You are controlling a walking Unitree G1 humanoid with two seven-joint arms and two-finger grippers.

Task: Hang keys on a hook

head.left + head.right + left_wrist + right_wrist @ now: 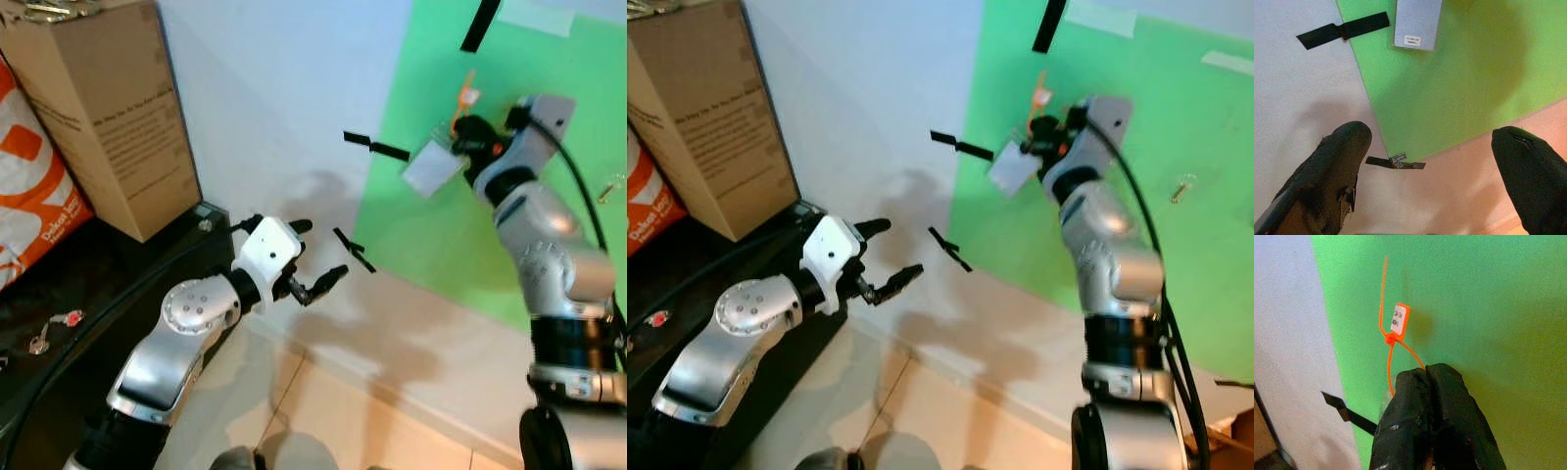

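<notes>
Left hand [312,257] near, fingers spread wide, holding nothing, beside the dark surface [59,284] where a small key with a red tag [57,325] lies. Further off, right hand [1426,374] raised at the green sheet [1488,308], fingers pinched together on an orange zip-tie loop [1389,345] running upward with its tag [1399,319]; the keys themselves hidden behind the fingers, a grey card [433,166] hangs beside. Hook [1183,187] tiny, well apart
</notes>
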